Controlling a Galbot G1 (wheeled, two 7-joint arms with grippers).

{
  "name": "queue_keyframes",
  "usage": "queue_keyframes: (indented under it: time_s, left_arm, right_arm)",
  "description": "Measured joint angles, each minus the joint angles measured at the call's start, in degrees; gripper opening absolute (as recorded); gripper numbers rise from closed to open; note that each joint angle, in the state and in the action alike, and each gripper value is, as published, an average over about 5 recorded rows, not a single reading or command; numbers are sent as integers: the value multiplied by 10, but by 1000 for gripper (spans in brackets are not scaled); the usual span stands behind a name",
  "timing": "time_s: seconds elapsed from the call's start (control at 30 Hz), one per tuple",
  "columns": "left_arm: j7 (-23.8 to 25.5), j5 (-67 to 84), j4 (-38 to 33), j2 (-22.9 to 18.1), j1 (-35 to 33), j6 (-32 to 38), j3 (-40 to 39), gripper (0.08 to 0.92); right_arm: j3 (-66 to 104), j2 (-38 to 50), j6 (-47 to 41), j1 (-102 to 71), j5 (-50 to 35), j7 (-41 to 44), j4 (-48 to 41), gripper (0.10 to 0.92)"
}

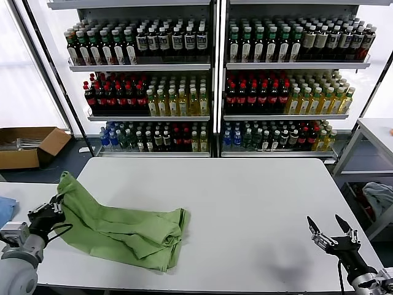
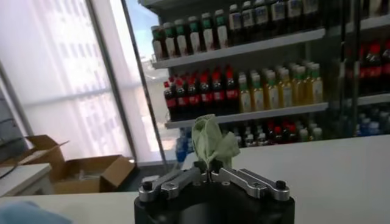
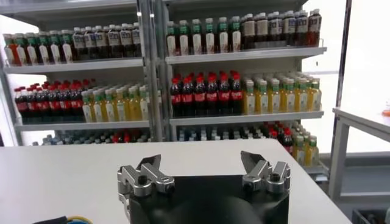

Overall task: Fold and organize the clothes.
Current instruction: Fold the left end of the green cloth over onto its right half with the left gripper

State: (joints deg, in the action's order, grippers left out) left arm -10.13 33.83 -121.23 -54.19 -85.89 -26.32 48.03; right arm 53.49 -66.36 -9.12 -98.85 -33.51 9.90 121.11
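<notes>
Barely begun: the green polo shirt (image 1: 126, 228) lies crumpled at lower left, one edge pinched by the left gripper (image 1: 54, 208); right gripper (image 1: 330, 232) waits spread, lower right.

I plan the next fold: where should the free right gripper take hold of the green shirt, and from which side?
Likely the shirt's bunched edge nearest the table's middle, approached from the robot's right. That edge faces the open right gripper, and bare table lies between. The left gripper already pinches the lifted far-left corner.
</notes>
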Motion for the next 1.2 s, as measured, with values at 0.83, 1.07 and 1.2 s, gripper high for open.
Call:
queue_keyframes:
  time_s: [0.83, 1.07, 1.2]
  left_arm:
    - [-47, 1, -68, -131, 21, -34, -167, 92]
    - [-41, -18, -62, -161, 16, -34, -208, 92]
    - [-29, -38, -57, -169, 9, -32, -233, 92]
  right_arm:
    - [-60, -40, 2, -15, 50, 0, 11, 823]
    - [-69, -42, -1, -9, 60, -2, 15, 823]
    - [-71, -42, -2, -6, 62, -2, 15, 823]
